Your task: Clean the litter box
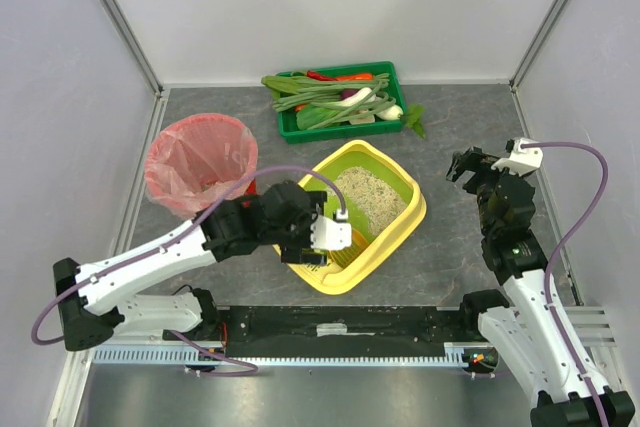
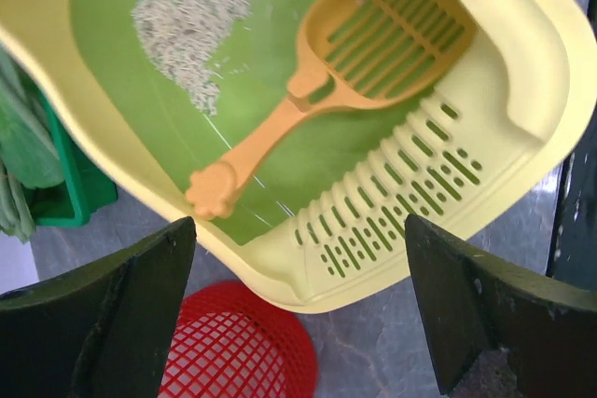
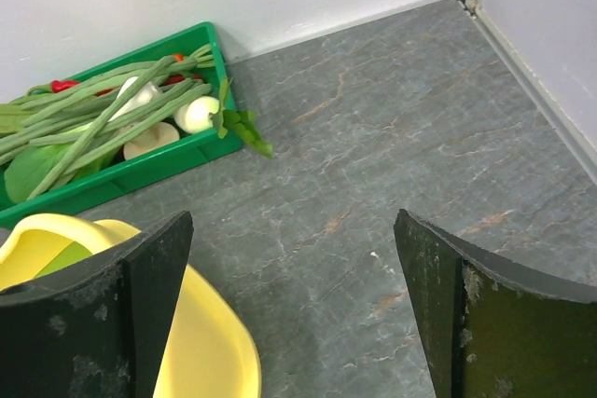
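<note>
Top external view: the litter box stands on the grey counter between the two arms, turned at an angle.
Litter box colours: yellow rim and outside, lime-green inside.
Litter: a pale, grainy heap in the far half of the tray; the near half shows bare green floor.
Ledge: yellow and slotted, at the end of the tray nearest to the arm bases.
Scoop: orange, with a slotted blade and a paw-shaped handle end. It lies inside the tray, the blade against the ledge end and the handle on the green floor.
Left gripper: it hangs over the ledge end of the tray with its fingers spread wide. Nothing is between them and they touch nothing.
Right gripper: it is over bare counter to the right of the tray, fingers spread wide and holding nothing.
Red bin: a mesh bin lined with a pink bag, to the left of the tray. The left arm hides whether they touch.
Green crate: behind the tray at the back wall and apart from it, filled with vegetables.
</note>
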You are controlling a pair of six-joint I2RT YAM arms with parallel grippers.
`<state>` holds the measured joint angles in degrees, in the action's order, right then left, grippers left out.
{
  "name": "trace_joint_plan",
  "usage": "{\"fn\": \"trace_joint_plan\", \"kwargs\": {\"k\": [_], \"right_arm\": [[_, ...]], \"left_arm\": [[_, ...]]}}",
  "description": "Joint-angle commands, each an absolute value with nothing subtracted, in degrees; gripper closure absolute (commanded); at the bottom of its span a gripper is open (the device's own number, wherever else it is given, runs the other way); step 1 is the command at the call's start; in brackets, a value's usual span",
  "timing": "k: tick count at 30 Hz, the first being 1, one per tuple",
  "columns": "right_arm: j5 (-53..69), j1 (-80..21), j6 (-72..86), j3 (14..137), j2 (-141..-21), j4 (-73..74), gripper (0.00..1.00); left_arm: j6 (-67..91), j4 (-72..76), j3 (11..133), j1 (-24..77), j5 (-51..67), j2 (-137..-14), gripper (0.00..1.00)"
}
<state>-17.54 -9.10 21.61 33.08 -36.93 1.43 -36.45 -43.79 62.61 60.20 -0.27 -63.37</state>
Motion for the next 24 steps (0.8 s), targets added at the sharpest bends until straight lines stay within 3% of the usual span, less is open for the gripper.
{"fn": "trace_joint_plan", "kwargs": {"k": [1,16,24], "right_arm": [[-13.6,-9.0,24.7,34.4,-36.1,1.1,0.02],[-7.2,-8.9,30.1,31.9,-30.9,2.9,0.02],[-7.7,-8.9,29.8,31.3,-27.6,4.8,0.02]], "left_arm": [[-48.2,-44.3,59.7,63.9,-7.3,-64.6,0.0],[-60.3,-34.2,61.1,60.2,-7.5,-76.7,0.13],[-62.1,-33.7,64.8,59.3,-8.4,-84.0,0.14]]}}
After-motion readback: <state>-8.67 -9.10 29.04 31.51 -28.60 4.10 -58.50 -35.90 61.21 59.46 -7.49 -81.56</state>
